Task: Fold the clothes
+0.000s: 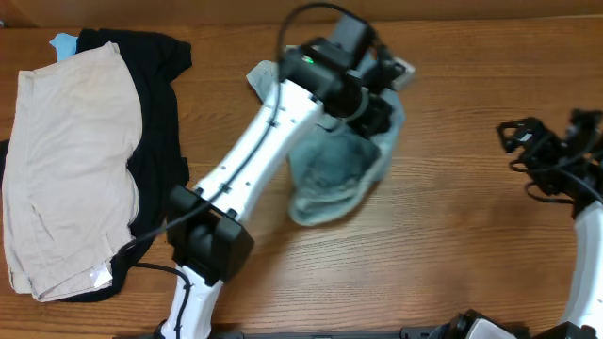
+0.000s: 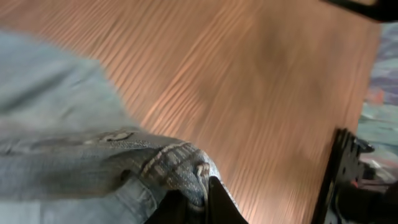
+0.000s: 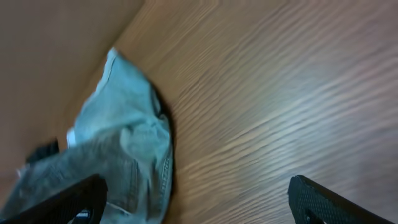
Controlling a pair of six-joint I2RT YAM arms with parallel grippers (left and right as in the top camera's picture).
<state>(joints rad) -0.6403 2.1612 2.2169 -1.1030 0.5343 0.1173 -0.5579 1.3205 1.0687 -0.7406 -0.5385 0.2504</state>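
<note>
Wood-grain table point(image 1: 471, 245), matte finish with straight grain lines.

Overhead: denim shorts point(image 1: 334, 169) hang from the raised left gripper, bunched rather than flat. Left gripper point(image 1: 382, 111) is over their far-right part. The white left arm point(image 1: 254, 151) crosses above the cloth and hides a good part of it. Right gripper point(image 1: 516, 139) hangs well apart, near the right edge. Beige shorts point(image 1: 66, 160) lie flat on a black garment point(image 1: 162, 113) at far left, not my job.

Left wrist: left gripper point(image 2: 202, 202) looks clenched on a thick stitched seam of the denim shorts point(image 2: 93, 155). Double stitching, faded weave, stiff roll at the pinch. Bare table beyond.

Right wrist: right gripper point(image 3: 193, 202) is released, fingers point(image 3: 68, 199) spread wide with nothing held. Denim shorts point(image 3: 124, 149) fill the left half of the view as a soft crumpled ridge with a pale face showing.

Risks, my read:
- A one-point pinch on heavy denim means a pull moves the whole bunch instead of spreading it.
- The bulky seam could slip from the jaws on a quick tug.
- The arm over the cloth may snag it on retreat.
- I can't tell which end is the waistband, so a fold now likely goes crooked.

I'd want the right gripper on a second corner first.
</note>
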